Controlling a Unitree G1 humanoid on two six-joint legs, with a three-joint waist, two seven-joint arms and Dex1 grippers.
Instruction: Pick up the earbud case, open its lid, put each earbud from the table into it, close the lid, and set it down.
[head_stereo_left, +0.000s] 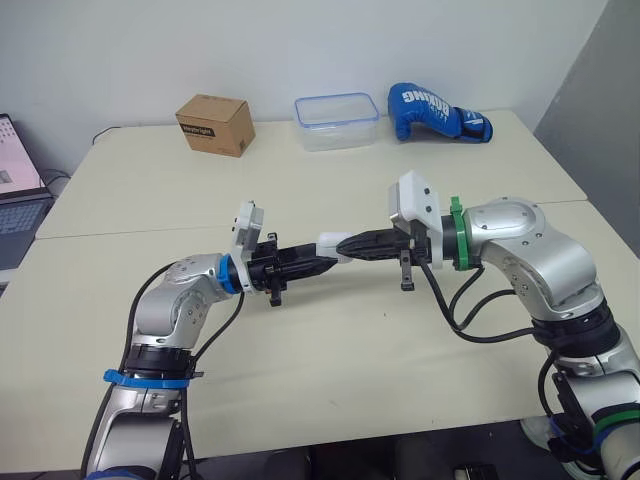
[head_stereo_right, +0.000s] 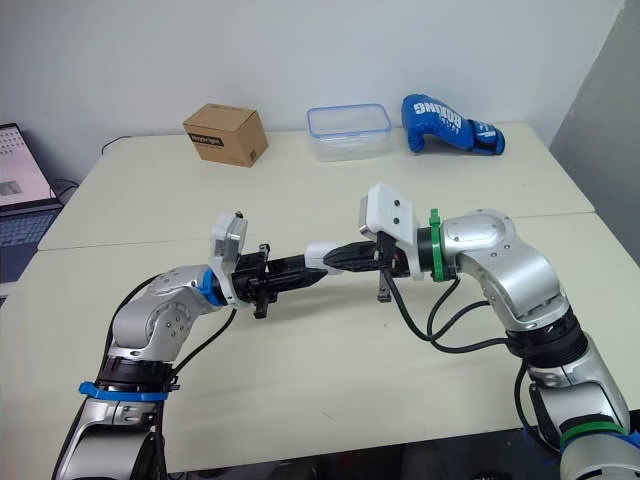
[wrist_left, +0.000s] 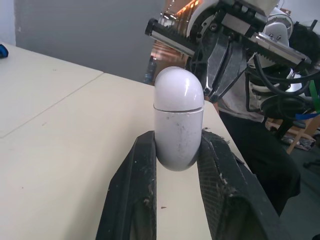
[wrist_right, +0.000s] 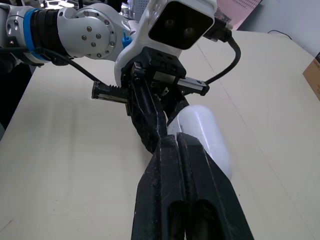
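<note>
My left gripper (head_stereo_left: 322, 262) is shut on the lower half of the white earbud case (head_stereo_left: 331, 243) and holds it above the middle of the table. In the left wrist view the case (wrist_left: 178, 117) stands between the two black fingers (wrist_left: 140, 190) with its lid end up. From the right, my right gripper (head_stereo_left: 346, 246) reaches in with its tips against the lid end of the case. Seen in the right wrist view, those fingers (wrist_right: 175, 165) are pressed together beside the case (wrist_right: 207, 135), with nothing visible between them.
Along the far edge of the table (head_stereo_left: 330, 350) stand a brown cardboard box (head_stereo_left: 214, 124), a clear plastic container with a blue rim (head_stereo_left: 336, 121) and a blue boxing glove (head_stereo_left: 436, 112). A laptop (head_stereo_left: 20, 195) sits off the left side.
</note>
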